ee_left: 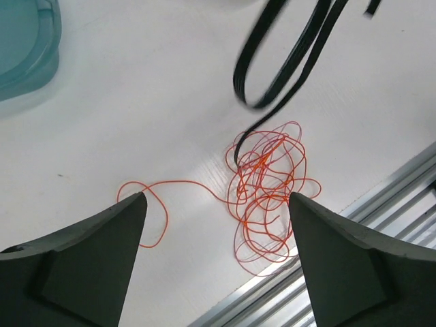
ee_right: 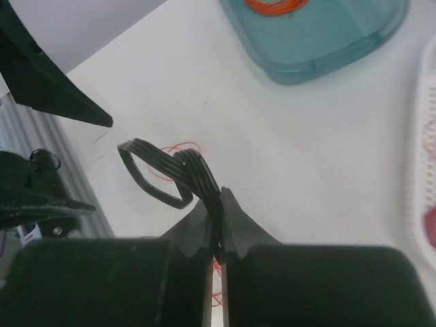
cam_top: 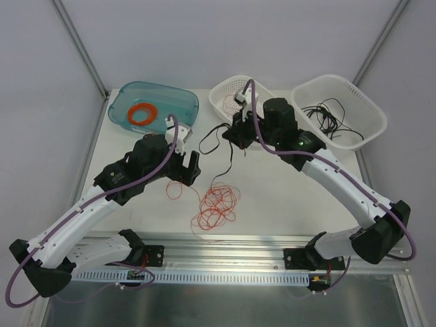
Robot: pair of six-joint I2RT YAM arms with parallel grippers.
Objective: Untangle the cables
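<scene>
right hand [ee_right: 216,208] pinching black cable [ee_right: 196,167], left hand [ee_left: 218,201] spread

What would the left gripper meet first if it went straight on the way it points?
Probably the black cable hanging from the right gripper, just ahead of the open left gripper; depth is uncertain.
</scene>
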